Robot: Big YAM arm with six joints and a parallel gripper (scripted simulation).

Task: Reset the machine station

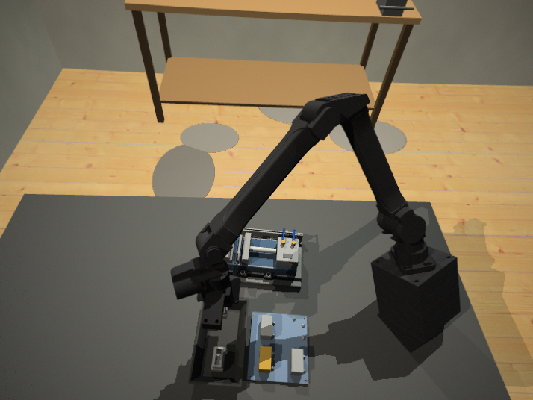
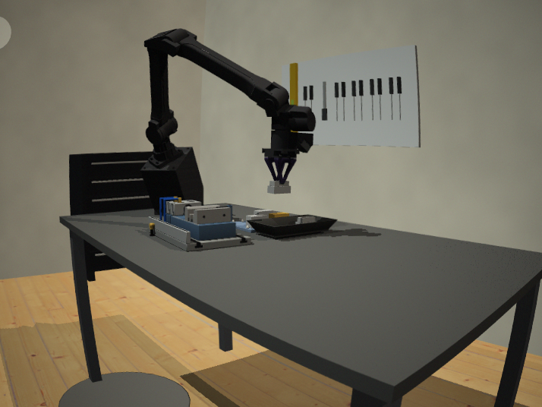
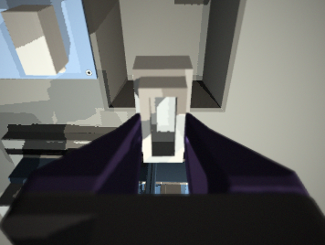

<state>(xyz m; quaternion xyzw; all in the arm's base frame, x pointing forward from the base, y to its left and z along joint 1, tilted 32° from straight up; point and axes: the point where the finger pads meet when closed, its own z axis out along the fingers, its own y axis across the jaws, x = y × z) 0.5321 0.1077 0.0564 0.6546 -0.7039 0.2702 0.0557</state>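
Note:
My gripper (image 2: pixel 278 180) (image 3: pixel 162 122) is shut on a finished part (image 2: pixel 278 188) (image 3: pixel 147 120), a gray block with a pocket in its top. It hangs well above the near-vise end of the black outfeed tray (image 1: pixel 197 344) (image 2: pixel 315 226) (image 3: pixel 214 55). Another finished part (image 1: pixel 218 358) lies flat in the tray, pocket up. The blue vise (image 1: pixel 266 260) (image 2: pixel 206 225) stands open, with only the white rod (image 1: pixel 262 248) showing between its jaws. Two gray blanks (image 1: pixel 267 325) (image 1: pixel 297 360) and a brass blank (image 1: pixel 265 358) (image 2: pixel 278 215) lie on the infeed plate (image 1: pixel 296 333) (image 3: pixel 14 73). One gray blank shows in the wrist view (image 3: pixel 38 38).
The arm's base block (image 1: pixel 415 297) stands at the table's right. The hosed vise jaw (image 1: pixel 287 254) faces the base. The vise, tray and plate sit close together mid-table. A wooden shelf unit (image 1: pixel 266 81) stands on the floor behind.

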